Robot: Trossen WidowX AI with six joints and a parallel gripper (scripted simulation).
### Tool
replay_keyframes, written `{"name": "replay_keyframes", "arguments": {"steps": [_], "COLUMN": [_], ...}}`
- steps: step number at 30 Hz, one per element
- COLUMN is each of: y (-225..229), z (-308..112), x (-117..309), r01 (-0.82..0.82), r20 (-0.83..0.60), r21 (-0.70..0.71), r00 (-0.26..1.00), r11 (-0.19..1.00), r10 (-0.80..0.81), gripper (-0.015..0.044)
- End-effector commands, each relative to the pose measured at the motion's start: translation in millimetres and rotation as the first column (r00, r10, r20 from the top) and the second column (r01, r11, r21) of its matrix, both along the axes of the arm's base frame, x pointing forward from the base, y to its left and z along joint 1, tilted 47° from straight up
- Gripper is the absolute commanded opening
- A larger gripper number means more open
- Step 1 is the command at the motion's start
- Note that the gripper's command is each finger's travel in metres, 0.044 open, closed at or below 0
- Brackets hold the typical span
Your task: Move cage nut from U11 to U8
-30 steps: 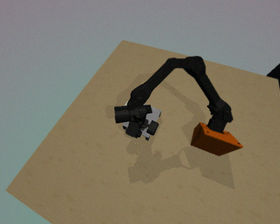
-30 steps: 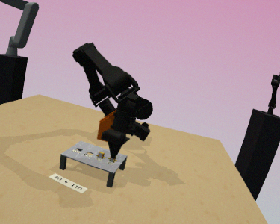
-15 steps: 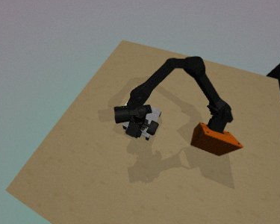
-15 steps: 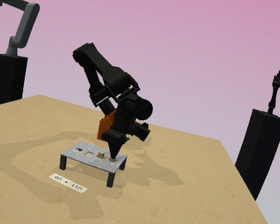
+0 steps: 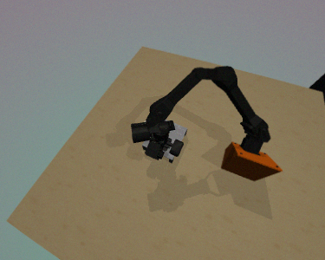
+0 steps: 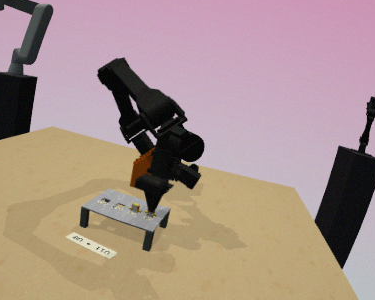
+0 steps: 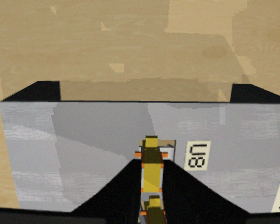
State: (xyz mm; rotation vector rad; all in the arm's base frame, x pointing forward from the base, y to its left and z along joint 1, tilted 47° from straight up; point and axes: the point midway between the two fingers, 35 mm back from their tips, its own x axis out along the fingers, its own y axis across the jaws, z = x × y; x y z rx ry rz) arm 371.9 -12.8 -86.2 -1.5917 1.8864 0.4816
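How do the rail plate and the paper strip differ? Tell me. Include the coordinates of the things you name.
The rail plate (image 5: 179,132) (image 6: 127,218) (image 7: 95,135) is grey; the paper strip (image 6: 91,245) is off-white. The rail plate stands raised on dark legs (image 6: 148,240) (image 7: 45,91), while the paper strip lies flat on the table (image 5: 97,178) (image 6: 37,180) (image 7: 150,50). The rail plate is clearly wider than the paper strip. Both are longer than they are wide.

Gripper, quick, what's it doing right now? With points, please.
Gripper (image 5: 163,142) (image 6: 151,211) (image 7: 151,167): closed, holding the cage nut (image 7: 152,172) by the U8 label (image 7: 198,155).
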Motion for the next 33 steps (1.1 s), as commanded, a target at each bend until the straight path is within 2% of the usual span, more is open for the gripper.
{"name": "replay_keyframes", "arguments": {"steps": [1,33], "y": [0.0,0.3], "z": [-1.8,-2.3], "x": [-0.3,0.0], "r01": [0.008,0.017], "r20": [-0.005,-0.013], "r21": [0.003,0.005], "r00": [1.000,1.000], "r11": [1.000,1.000], "r10": [-0.008,-0.016], "gripper": [0.0026,0.0026]}}
